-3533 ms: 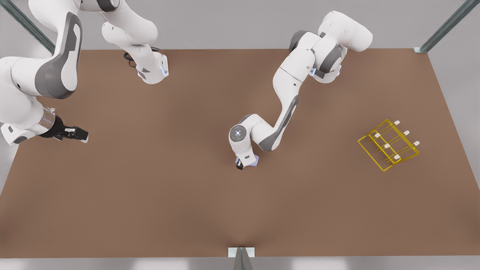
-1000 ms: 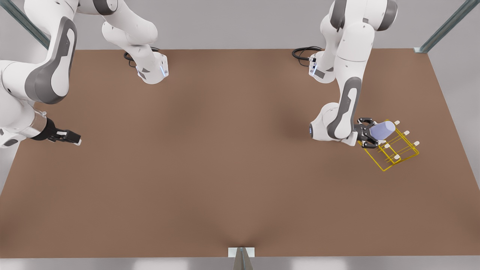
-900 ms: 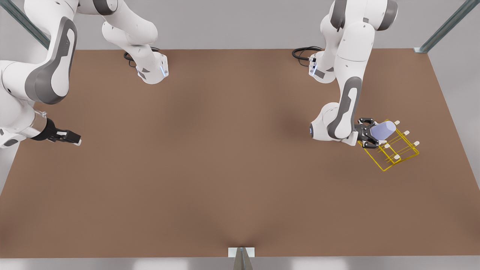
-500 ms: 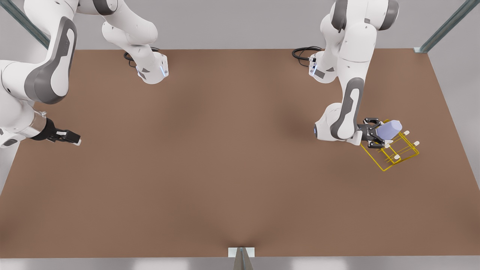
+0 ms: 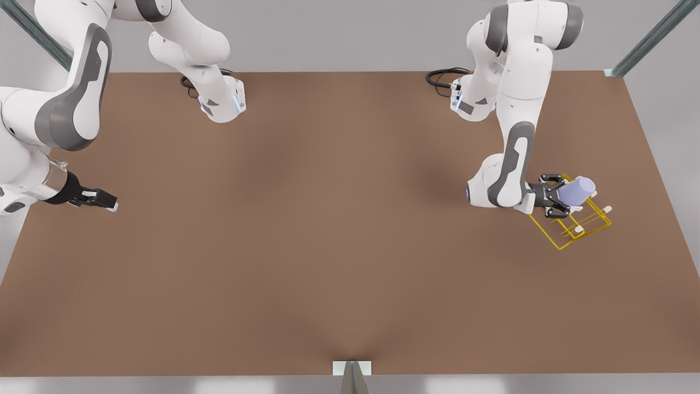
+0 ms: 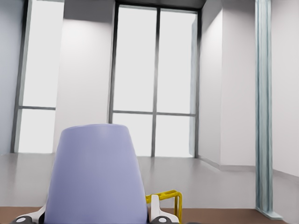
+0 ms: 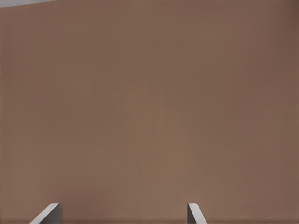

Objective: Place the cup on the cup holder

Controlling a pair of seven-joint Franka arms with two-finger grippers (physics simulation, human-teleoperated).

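Observation:
The lavender-blue cup (image 5: 578,190) lies tilted on its side in my left gripper (image 5: 563,196), which is shut on it at the front view's right. The cup's narrow end points away from the arm. It hangs over the far part of the yellow wire cup holder (image 5: 574,229), whose white-capped prongs stick out beside it. Whether a prong is inside the cup, I cannot tell. In the left wrist view the cup (image 6: 96,177) stands between the fingers, with a piece of the yellow cup holder (image 6: 166,198) behind it. My right gripper (image 5: 101,200) waits open at the front view's left, low over the table.
The brown table (image 5: 328,246) stretches wide between the two arms. The arm bases (image 5: 221,104) stand along the far edge. A small metal bracket (image 5: 351,369) sits at the near edge. Bare table (image 7: 149,116) lies under the right gripper.
My left gripper has carried the cup from mid-table to the holder, and in the last second a little further toward the front view's right over the prongs. The right arm has hardly moved.

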